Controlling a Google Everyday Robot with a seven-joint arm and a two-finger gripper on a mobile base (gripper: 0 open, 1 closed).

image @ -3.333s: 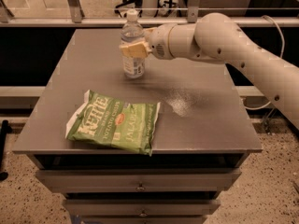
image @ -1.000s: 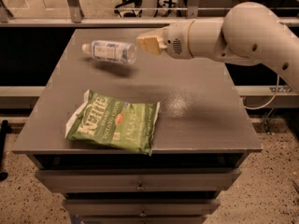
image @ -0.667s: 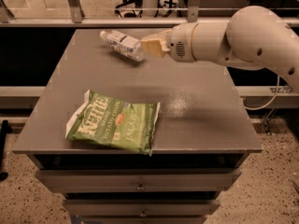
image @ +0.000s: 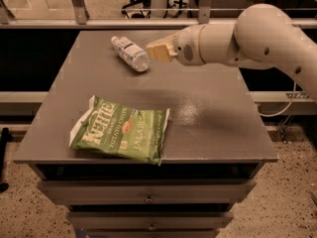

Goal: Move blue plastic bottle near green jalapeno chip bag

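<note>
The blue plastic bottle (image: pixel 130 53) lies on its side at the back of the grey table (image: pixel 218 128), white cap pointing to the back left. The green jalapeno chip bag (image: pixel 121 129) lies flat near the front left edge, well apart from the bottle. My gripper (image: pixel 159 50) hovers just right of the bottle's base, low over the table at the back centre. It sits beside the bottle, not around it. The white arm (image: pixel 257 33) reaches in from the right.
The table has drawers (image: pixel 148 198) below its front edge. A metal railing (image: pixel 79 4) runs behind the back edge. A cable (image: pixel 290 95) hangs at the right side.
The bottle stood upright by my gripper 3.3 s ago. It has since tipped over and now lies on the table, cap to the back left. My gripper has shifted right.
</note>
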